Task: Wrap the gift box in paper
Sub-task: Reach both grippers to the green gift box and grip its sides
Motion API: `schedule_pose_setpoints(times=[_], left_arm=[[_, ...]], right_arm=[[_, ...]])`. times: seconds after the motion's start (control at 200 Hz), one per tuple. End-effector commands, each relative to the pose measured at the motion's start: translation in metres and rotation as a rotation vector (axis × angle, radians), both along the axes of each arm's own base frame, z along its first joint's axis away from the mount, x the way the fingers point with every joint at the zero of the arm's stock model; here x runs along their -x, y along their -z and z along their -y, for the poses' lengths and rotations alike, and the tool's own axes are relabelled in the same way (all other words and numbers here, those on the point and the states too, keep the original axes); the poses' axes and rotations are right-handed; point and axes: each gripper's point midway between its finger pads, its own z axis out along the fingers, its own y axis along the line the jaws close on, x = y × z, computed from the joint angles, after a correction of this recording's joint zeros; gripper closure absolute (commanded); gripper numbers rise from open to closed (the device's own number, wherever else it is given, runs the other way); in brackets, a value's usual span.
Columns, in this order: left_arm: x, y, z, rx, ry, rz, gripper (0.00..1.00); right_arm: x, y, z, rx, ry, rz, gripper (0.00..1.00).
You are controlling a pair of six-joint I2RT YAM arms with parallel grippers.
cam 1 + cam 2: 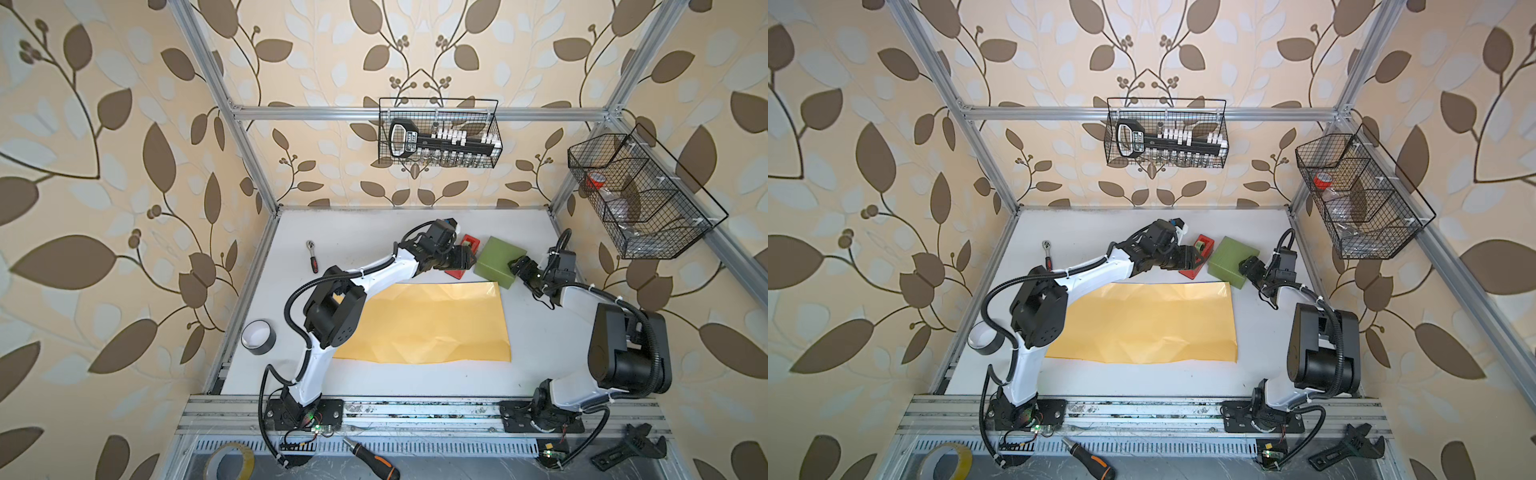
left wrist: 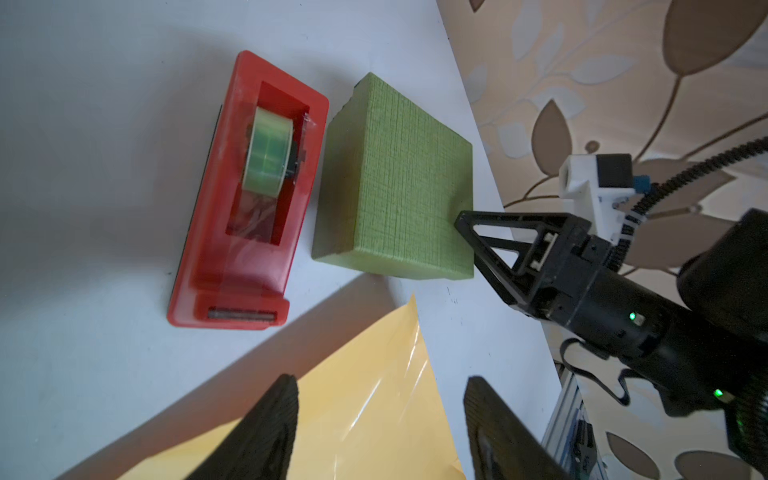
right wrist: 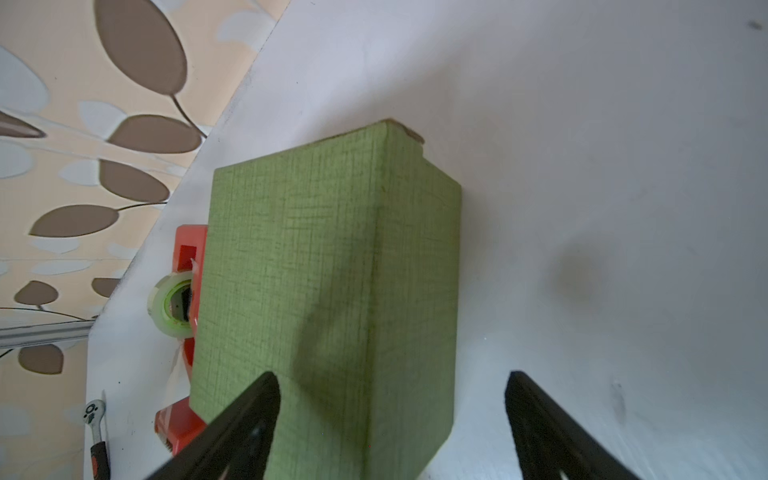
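Observation:
The olive-green gift box (image 1: 496, 259) (image 1: 1229, 257) lies on the white table behind the paper's far right corner. The paper (image 1: 428, 324) (image 1: 1150, 324), pale yellow-orange face up and creased, lies flat mid-table. My right gripper (image 1: 517, 267) (image 3: 390, 378) is open at the box's (image 3: 324, 270) near right corner: one finger over its top face, the other out over bare table. In the left wrist view one right finger (image 2: 467, 220) meets the box's (image 2: 395, 178) edge. My left gripper (image 1: 465, 258) (image 2: 380, 384) hangs open over the paper's (image 2: 365, 395) corner, holding nothing.
A red tape dispenser (image 1: 471, 242) (image 2: 245, 199) sits right beside the box, partly under my left wrist. A ratchet (image 1: 312, 257) and a black tape roll (image 1: 258, 336) lie at the left. Wire baskets (image 1: 440, 133) (image 1: 640, 195) hang on the back and right rails.

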Motion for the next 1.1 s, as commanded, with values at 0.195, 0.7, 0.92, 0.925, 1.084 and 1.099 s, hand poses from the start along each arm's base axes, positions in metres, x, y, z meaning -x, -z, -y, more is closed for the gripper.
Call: schedule_pose_setpoints(times=[0.195, 0.7, 0.92, 0.925, 1.084, 1.099], left_arm=[[-0.03, -0.005, 0.046, 0.025, 0.067, 0.035, 0.34], [-0.046, 0.021, 0.075, -0.007, 0.052, 0.067, 0.36], [-0.052, 0.032, 0.075, -0.028, 0.035, 0.077, 0.33], [-0.052, 0.033, 0.075, -0.028, 0.034, 0.076, 0.33], [-0.051, 0.04, 0.08, -0.014, 0.051, 0.066, 0.31], [-0.05, 0.042, 0.082, -0.009, 0.057, 0.063, 0.31]], right_arm=[[-0.016, 0.003, -0.004, -0.044, -0.021, 0.022, 0.19], [0.001, 0.008, -0.004, -0.043, -0.027, 0.006, 0.31], [0.004, 0.005, -0.004, -0.035, -0.029, 0.009, 0.32], [0.004, 0.005, -0.004, -0.036, -0.029, 0.008, 0.32], [0.003, 0.004, -0.006, -0.043, -0.039, 0.015, 0.32], [0.003, 0.003, -0.006, -0.044, -0.041, 0.02, 0.31]])
